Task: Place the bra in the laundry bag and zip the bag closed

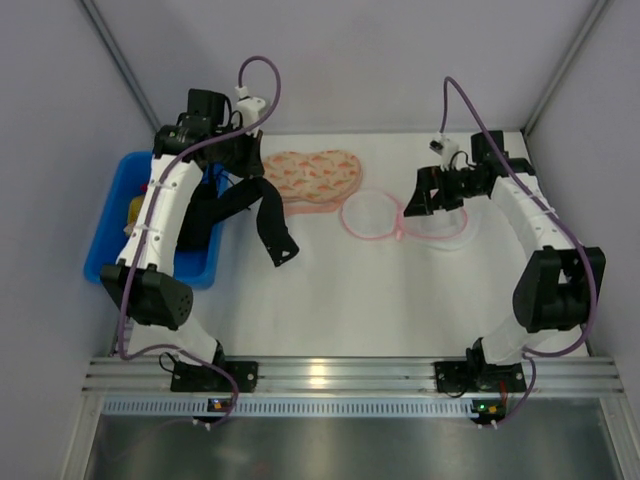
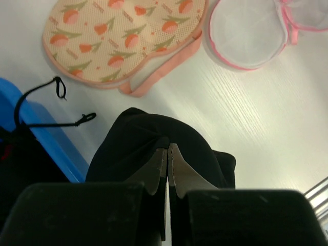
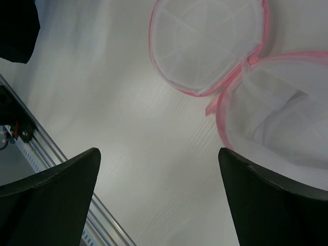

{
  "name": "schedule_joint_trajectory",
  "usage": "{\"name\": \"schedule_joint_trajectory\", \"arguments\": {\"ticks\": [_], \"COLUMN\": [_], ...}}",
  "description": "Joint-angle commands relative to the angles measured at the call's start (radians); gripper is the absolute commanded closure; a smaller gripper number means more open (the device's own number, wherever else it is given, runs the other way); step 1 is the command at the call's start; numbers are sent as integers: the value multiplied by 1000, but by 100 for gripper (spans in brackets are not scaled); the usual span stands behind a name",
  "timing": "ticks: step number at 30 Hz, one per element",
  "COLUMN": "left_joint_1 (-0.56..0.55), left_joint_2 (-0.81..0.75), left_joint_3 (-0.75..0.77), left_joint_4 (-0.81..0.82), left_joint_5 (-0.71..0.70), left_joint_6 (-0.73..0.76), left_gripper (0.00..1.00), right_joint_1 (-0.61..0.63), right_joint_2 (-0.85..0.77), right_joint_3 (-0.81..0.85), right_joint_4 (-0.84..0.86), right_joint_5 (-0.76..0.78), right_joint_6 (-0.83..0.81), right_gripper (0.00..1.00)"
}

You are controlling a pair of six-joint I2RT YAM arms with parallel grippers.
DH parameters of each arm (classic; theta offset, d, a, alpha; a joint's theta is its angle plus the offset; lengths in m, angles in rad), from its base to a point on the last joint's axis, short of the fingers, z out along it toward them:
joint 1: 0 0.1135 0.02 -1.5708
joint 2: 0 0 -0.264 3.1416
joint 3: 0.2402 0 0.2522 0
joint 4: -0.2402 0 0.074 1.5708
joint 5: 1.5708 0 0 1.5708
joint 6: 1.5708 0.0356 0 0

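My left gripper (image 1: 246,168) is shut on the black bra (image 1: 268,215). The bra hangs from it above the table, its lower end near the table surface. In the left wrist view the fingertips (image 2: 161,154) pinch a fold of the bra (image 2: 130,138). The laundry bag (image 1: 372,214) lies unzipped in the middle of the table, as two white mesh halves with pink rims, and also shows in the left wrist view (image 2: 248,33). My right gripper (image 1: 421,196) is open and empty just above the bag's right half (image 3: 287,113); the left half (image 3: 205,41) lies beyond the gripper (image 3: 159,151).
A peach-pink heart-shaped patterned piece (image 1: 315,175) lies behind the bag, left of centre. A blue bin (image 1: 118,215) holding dark items stands at the left edge, under the left arm. A metal rail (image 1: 320,375) runs along the table's near edge.
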Motion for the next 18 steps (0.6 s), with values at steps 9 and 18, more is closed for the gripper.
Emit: {"name": "schedule_joint_trajectory", "arguments": {"ticks": [9,18], "left_joint_1": [-218,-310], "left_joint_2": [-14,-82], "left_joint_3": [-136,-503], "left_joint_4": [141,281], "left_joint_5": [-102,70], "left_joint_6": [-26,-147], "left_gripper": [100,100], "right_joint_1": [-29,-29], "right_joint_2": [-82,-128], "right_joint_3": [-41,-152], "right_joint_4": [-67,-55], "right_joint_5": [-110,-137], "right_joint_6": [-57,-71], "right_gripper": [0,1]}}
